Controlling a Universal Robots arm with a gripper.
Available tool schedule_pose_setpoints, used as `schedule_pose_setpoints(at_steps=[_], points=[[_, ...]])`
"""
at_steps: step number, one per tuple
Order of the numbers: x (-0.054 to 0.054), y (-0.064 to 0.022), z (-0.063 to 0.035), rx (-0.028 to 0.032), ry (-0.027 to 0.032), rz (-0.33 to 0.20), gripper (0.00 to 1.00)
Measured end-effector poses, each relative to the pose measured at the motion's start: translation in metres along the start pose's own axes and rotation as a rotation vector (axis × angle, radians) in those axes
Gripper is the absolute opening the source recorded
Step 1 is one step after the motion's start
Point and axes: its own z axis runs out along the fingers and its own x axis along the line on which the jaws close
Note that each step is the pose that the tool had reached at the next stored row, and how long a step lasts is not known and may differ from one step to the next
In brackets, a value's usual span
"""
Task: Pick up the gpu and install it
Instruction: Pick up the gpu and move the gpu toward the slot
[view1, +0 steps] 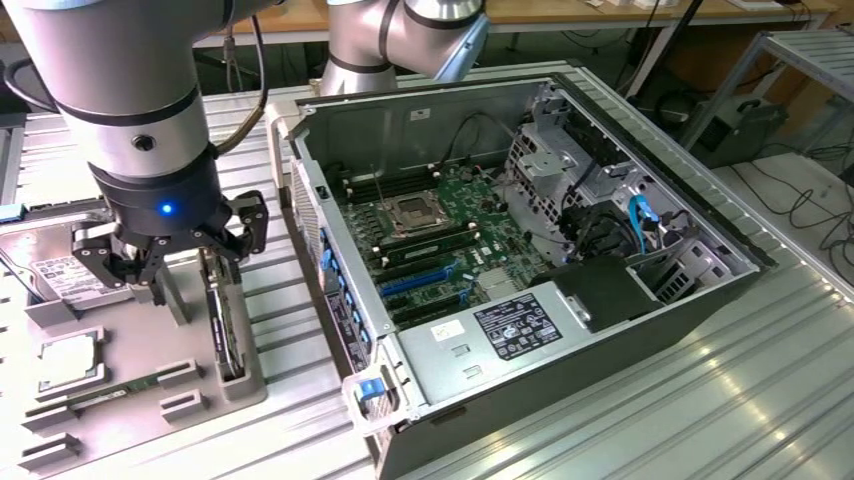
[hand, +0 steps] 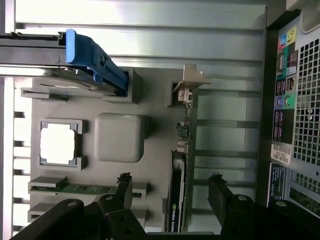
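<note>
Gpu (hand: 176, 200) stands on edge, long axis level, beneath the spread claw (hand: 171, 184).

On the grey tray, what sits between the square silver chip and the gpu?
A raised, bare grey square block stands between chip and gpu, in the wrist view.

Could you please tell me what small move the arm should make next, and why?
Probably lower straight down: the open tool hangs above the gpu, which stands on edge in its gray holder between the fingers, neither touching.
</note>
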Motion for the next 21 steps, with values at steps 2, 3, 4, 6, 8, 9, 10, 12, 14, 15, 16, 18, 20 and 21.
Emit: schedule_pose_setpoints(at_steps=[2,3,4,6,8,9,10,12,14,15,16,18,20,21], points=[[0.0,-0.0001,0.0015,0.0,0.0,0.0,0.72],[0.0,-0.0002,0.0021,0.0,0.0,0.0,0.72],[0.0,-0.0002,0.0028,0.0,0.0,0.0,0.72],[-0.001,-0.0003,0.0041,0.0,0.0,0.0,0.72],[-0.001,-0.0003,0.0056,0.0,0.0,0.0,0.72],[-0.001,-0.0004,0.0065,0.0,0.0,0.0,0.72],[-0.001,-0.0004,0.0072,0.0,0.0,0.0,0.72],[-0.001,-0.0005,0.0087,0.0,0.0,0.0,0.72],[-0.001,-0.0005,0.0104,0.0,0.0,0.0,0.72],[-0.001,-0.0006,0.0112,0.0,0.0,0.0,0.72],[-0.001,-0.0006,0.0122,0.0,0.0,0.0,0.72],[-0.001,-0.0008,0.0141,0.0,0.0,0.0,0.72],[-0.001,-0.0009,0.0161,0.0,0.0,0.0,0.72],[-0.001,-0.001,0.0168,0.0,0.0,0.0,0.72]])
